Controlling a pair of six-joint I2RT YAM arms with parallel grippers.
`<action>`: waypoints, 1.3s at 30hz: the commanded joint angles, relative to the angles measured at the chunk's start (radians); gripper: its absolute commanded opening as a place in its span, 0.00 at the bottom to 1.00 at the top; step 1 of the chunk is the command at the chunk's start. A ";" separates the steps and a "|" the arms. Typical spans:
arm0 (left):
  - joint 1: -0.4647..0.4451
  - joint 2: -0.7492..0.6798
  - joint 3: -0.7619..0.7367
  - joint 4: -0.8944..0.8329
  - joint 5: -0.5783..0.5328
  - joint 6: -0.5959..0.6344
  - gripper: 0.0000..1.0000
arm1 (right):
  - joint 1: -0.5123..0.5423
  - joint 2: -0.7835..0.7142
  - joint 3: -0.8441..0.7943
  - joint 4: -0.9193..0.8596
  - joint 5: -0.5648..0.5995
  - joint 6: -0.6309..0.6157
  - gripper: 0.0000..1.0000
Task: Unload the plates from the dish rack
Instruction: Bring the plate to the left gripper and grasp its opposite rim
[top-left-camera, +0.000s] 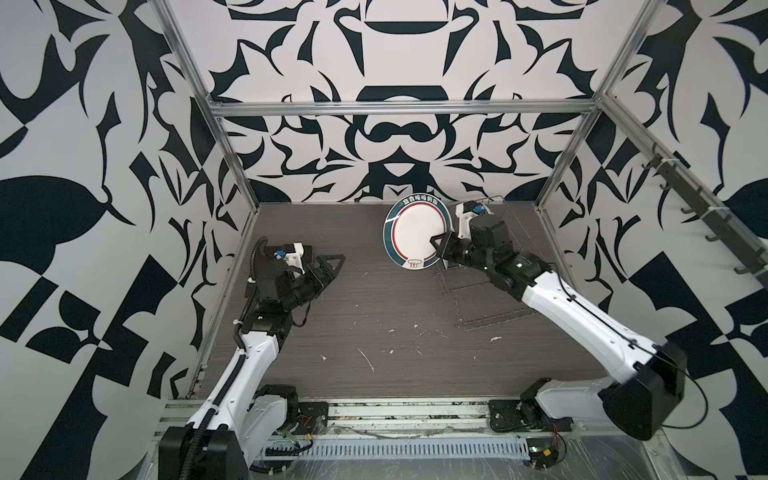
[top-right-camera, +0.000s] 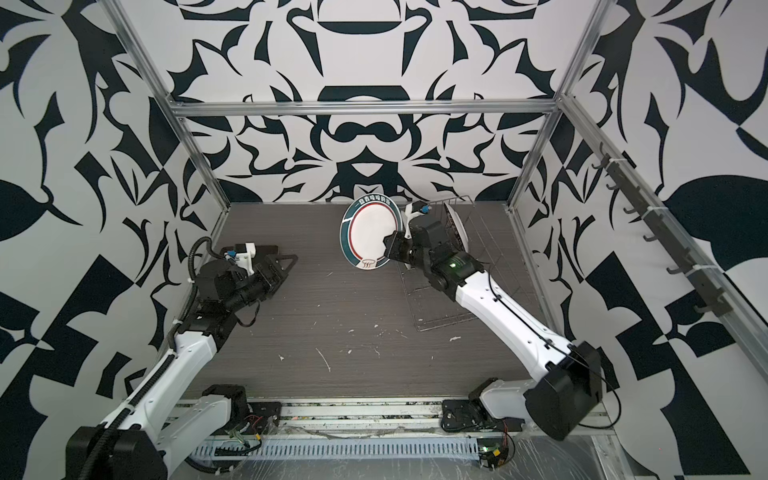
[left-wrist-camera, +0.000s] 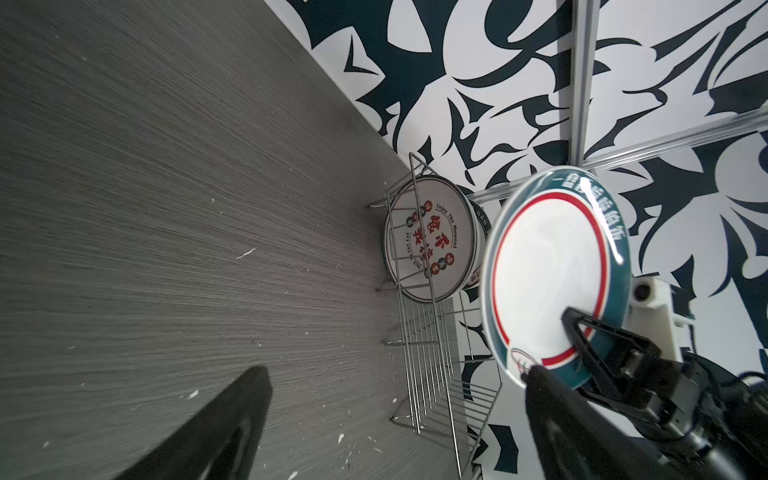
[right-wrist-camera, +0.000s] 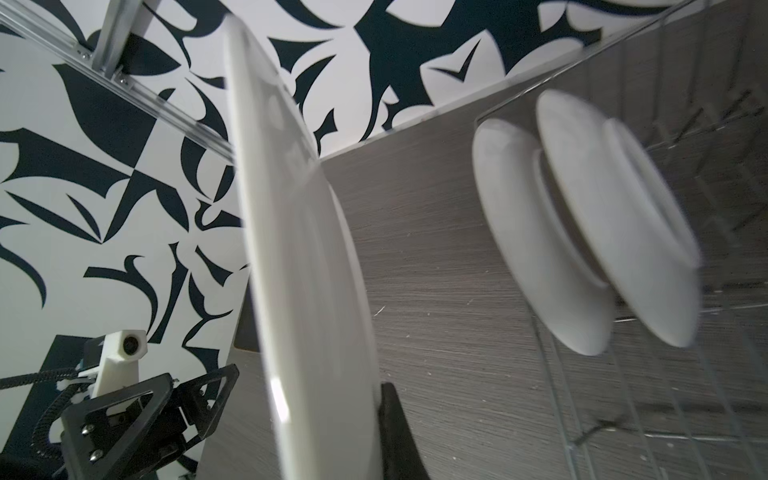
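A round white plate with a teal lettered rim and a red ring (top-left-camera: 409, 230) (top-right-camera: 365, 232) (left-wrist-camera: 548, 266) hangs upright just left of the dish rack, near the back wall. My right gripper (top-left-camera: 439, 244) (top-right-camera: 391, 246) is shut on its lower right rim, and the right wrist view shows the plate's white back (right-wrist-camera: 299, 270) edge-on between the fingers. The silver wire dish rack (top-left-camera: 492, 301) (top-right-camera: 442, 309) (left-wrist-camera: 428, 353) holds two more plates upright at its far end: one with red characters (left-wrist-camera: 432, 241), one behind it (left-wrist-camera: 482, 216). My left gripper (top-left-camera: 330, 272) (top-right-camera: 286, 266) (left-wrist-camera: 397, 374) is open and empty over the table's left side.
The grey table (top-left-camera: 374, 332) carries white flecks. Aluminium frame posts (top-left-camera: 557, 183) stand at the back corners. A rail of dark hooks (top-left-camera: 706, 224) runs along the right wall. A slotted cable tray (top-left-camera: 415, 449) lies along the front edge.
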 joint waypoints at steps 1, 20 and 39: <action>-0.013 0.015 0.000 0.058 0.027 -0.020 0.99 | 0.020 0.017 0.040 0.195 -0.102 0.072 0.00; -0.035 0.164 -0.010 0.238 0.111 -0.127 0.75 | 0.118 0.113 -0.010 0.355 -0.175 0.191 0.00; -0.038 0.184 -0.019 0.296 0.123 -0.157 0.46 | 0.122 0.106 -0.048 0.391 -0.245 0.229 0.00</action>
